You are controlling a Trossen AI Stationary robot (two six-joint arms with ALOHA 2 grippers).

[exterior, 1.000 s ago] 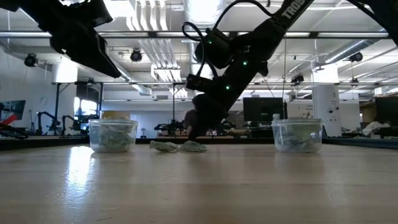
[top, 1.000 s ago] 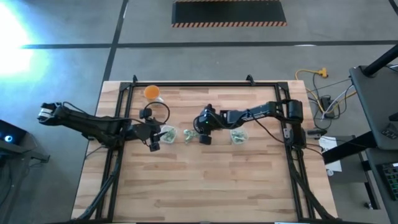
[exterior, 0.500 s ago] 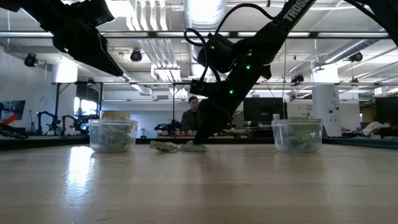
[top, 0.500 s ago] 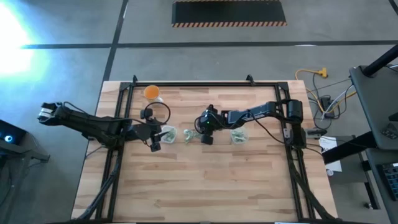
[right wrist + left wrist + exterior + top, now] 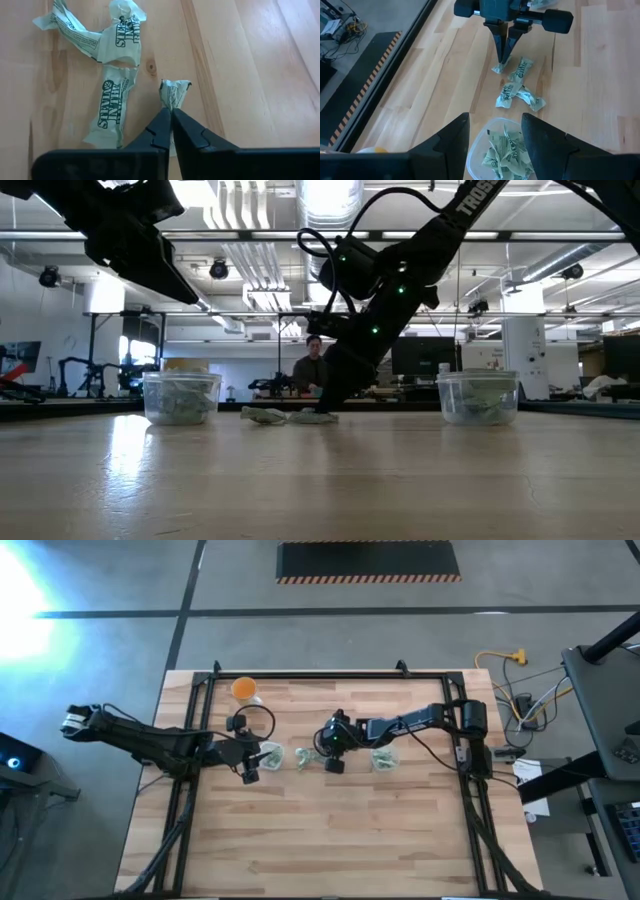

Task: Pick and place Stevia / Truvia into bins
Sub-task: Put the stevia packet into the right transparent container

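One sachet (image 5: 173, 95) is pinched in the right gripper (image 5: 171, 116) at mid-tabletop (image 5: 330, 830) (others loose beside); left gripper (image 5: 495, 131) partly open above left bin (image 5: 506, 150).

Orange cup (image 5: 244, 689) on wooden table (image 5: 330, 830)

sachets (image 5: 116, 102): "STEVIA IN THE RAW" | right arm (image 5: 478, 194): "TROS…" partial

I see strong white glare at ten o'clock on the floor (image 5: 30, 600) from above; ceiling lamps (image 5: 325, 195) backlight my low camera, leaving both arms as dark shapes.
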